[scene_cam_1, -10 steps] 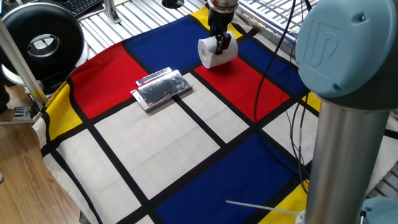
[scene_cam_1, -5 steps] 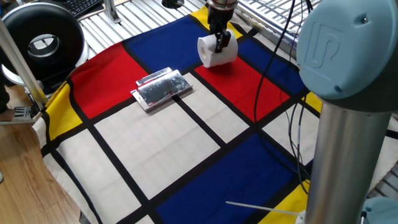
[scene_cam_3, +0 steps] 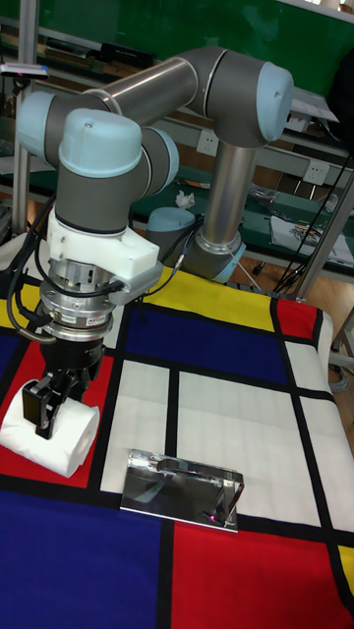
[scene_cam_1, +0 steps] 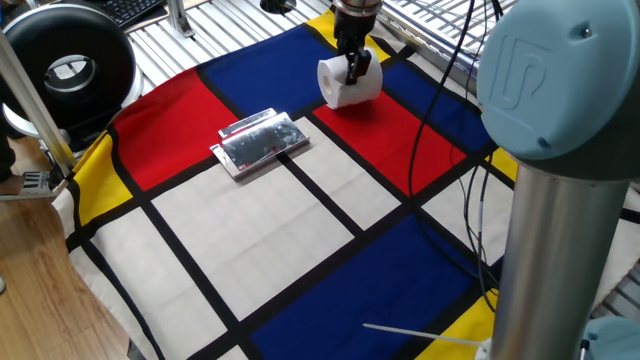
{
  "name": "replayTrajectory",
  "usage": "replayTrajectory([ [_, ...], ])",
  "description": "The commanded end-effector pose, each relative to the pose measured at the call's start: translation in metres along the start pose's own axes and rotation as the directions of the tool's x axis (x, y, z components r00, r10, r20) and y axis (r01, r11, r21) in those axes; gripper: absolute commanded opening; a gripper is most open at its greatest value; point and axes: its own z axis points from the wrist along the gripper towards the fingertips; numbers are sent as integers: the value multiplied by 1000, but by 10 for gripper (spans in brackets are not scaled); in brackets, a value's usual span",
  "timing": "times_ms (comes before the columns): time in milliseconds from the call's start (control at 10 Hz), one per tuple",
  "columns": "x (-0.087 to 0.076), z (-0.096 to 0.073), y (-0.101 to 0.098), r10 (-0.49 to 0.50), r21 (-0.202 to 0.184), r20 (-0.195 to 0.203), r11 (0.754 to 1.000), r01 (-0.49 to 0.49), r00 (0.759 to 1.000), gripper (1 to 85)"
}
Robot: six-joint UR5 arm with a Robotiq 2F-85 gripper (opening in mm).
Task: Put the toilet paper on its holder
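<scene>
The toilet paper [scene_cam_1: 348, 88] is a fat white roll lying on its side over the red square at the far edge of the coloured cloth. My gripper [scene_cam_1: 352, 70] comes down on it from above and is shut on it, its black fingers [scene_cam_3: 45, 410] clamped across the roll [scene_cam_3: 51, 435]. The roll seems to hang just above the cloth, with a shadow beneath it. The holder [scene_cam_1: 260, 142], a shiny silver plate, lies flat on the cloth to the left of the roll and nearer the camera, apart from it [scene_cam_3: 182, 488].
A big black round device [scene_cam_1: 70, 68] stands at the far left corner. The arm's thick grey column [scene_cam_1: 560, 200] fills the right side, with black cables [scene_cam_1: 470, 200] trailing over the cloth beside it. A thin white stick [scene_cam_1: 420, 333] lies at the front right.
The roll, held in the gripper, has risen slightly since a second ago. It has kept rising in the last half second.
</scene>
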Motion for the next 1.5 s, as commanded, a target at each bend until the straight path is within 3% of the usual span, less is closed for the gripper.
replayTrajectory([
  [0, 3, -2, -3, -10, 9, -9, 1000, 10, 1000, 10],
  [300, 7, -2, 2, -39, -9, -23, 999, 39, 999, 10],
  [600, -4, -1, 7, -44, -24, -11, 999, 43, 999, 10],
  [1200, -59, -2, 22, -16, -19, -9, 1000, 16, 1000, 10],
  [1400, -70, -1, 24, -11, -14, -4, 1000, 11, 1000, 10],
])
